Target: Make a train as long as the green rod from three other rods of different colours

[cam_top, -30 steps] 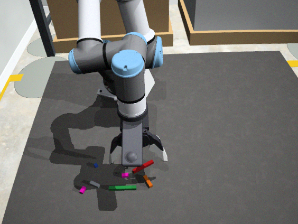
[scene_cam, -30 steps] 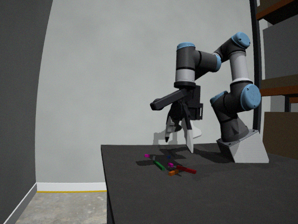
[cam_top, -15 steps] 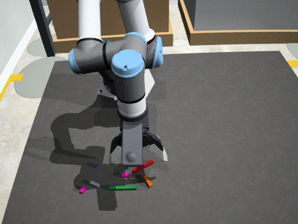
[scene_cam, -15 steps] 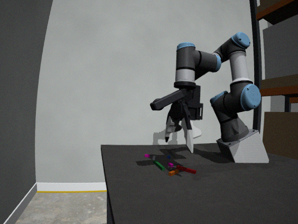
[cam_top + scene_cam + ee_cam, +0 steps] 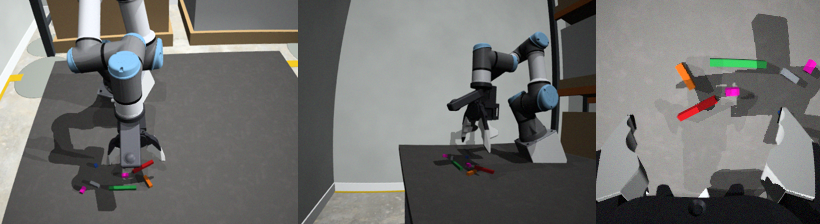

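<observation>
The green rod lies flat. One magenta rod lies between it and the red rod. The orange rod lies beyond the green rod's right end in the top view. The grey rod and another magenta rod lie left of green, apart. The blue rod is mostly hidden by a finger in the wrist view. My gripper is open and empty above the table.
The rods lie scattered on the dark table top, at different angles. The arm's base stands behind them. Shadows of the arm and gripper fall across several rods. A shelf stands behind the base in the exterior view.
</observation>
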Tool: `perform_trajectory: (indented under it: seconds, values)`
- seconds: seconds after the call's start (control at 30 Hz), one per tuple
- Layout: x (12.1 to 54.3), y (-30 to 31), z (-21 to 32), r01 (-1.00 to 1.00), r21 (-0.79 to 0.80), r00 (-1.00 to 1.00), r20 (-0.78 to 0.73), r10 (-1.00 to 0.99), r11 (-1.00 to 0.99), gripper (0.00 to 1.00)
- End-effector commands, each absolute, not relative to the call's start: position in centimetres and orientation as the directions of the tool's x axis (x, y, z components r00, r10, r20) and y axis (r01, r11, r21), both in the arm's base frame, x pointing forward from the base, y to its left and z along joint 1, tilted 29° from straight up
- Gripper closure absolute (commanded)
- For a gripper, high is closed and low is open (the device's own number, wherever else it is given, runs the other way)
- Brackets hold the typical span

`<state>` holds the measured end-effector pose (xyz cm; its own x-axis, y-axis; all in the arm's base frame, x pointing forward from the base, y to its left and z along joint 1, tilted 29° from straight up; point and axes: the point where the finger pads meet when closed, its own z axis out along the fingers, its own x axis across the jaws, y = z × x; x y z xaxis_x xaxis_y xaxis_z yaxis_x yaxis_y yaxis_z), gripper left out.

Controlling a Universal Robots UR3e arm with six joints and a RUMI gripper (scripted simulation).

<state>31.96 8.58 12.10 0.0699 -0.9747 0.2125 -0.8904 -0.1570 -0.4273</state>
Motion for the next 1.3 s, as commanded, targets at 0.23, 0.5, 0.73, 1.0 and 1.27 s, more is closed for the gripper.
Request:
perform_trajectory:
  seconds: [0.23, 0.5, 0.73, 1.0, 1.27]
  values:
    - [32.3, 6.7, 12.4, -0.88, -0.387, 0.185, 0.257, -0.949, -0.276, 0.0]
    - [32.6, 4.2, 12.8, -0.839, -0.332, 0.334, 0.311, -0.89, -0.431, 0.0]
    - [32.7, 2.5, 13.2, -0.794, -0.296, 0.429, 0.346, -0.834, -0.531, 0.0]
    - [32.6, 0.0, 13.8, -0.707, -0.24, 0.553, 0.398, -0.732, -0.665, 0.0]
    - [32.5, -1.3, 14.2, -0.651, -0.205, 0.612, 0.428, -0.665, -0.731, 0.0]
